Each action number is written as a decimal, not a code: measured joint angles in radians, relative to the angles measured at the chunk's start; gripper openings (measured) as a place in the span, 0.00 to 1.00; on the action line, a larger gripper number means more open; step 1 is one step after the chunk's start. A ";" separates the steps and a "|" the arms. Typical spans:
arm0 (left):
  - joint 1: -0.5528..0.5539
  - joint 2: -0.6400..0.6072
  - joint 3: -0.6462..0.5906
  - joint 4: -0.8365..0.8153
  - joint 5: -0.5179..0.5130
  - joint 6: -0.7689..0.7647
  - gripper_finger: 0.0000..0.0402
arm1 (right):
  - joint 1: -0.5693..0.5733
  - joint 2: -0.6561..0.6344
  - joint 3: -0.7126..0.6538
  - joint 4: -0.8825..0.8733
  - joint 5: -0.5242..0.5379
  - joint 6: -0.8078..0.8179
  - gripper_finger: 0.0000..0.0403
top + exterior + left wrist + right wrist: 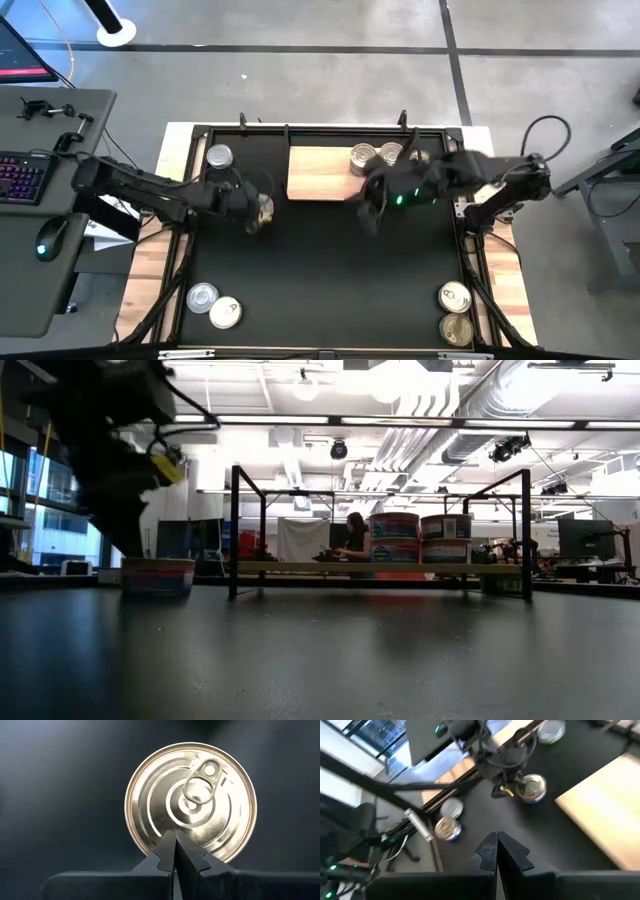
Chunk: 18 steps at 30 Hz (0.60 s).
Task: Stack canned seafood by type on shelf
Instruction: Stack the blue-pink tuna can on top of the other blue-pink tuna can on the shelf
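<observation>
We hold the left claw (175, 851) pressed together above 1 gold can (190, 802); right claw (497, 851) likewise shut, empty. Risk: descending unopened, fingertips knock the can off course.

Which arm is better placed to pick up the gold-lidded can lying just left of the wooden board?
The left. Its gripper, fingers shut, hangs right over that can, while the right gripper is farther off, below the board, fingers also shut.
</observation>
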 joint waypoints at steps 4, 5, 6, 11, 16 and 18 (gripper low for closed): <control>-0.174 0.000 -0.001 0.025 0.011 -0.144 0.00 | 0.091 0.055 0.000 0.024 0.003 0.067 0.00; -0.215 0.000 -0.002 0.050 0.020 -0.182 0.00 | 0.115 0.066 0.000 0.023 0.003 0.089 0.00; -0.252 0.001 -0.004 0.086 0.032 -0.211 0.00 | 0.138 0.078 0.000 0.012 0.003 0.113 0.00; -0.372 0.046 -0.013 0.351 0.031 -0.246 0.00 | 0.242 0.147 0.000 -0.176 -0.030 0.254 0.00; -0.378 0.204 0.041 0.549 0.017 -0.180 0.00 | 0.325 0.232 0.000 -0.433 -0.037 0.388 0.00; -0.370 0.291 0.103 0.555 0.007 -0.108 0.00 | 0.346 0.266 0.000 -0.500 -0.048 0.401 0.00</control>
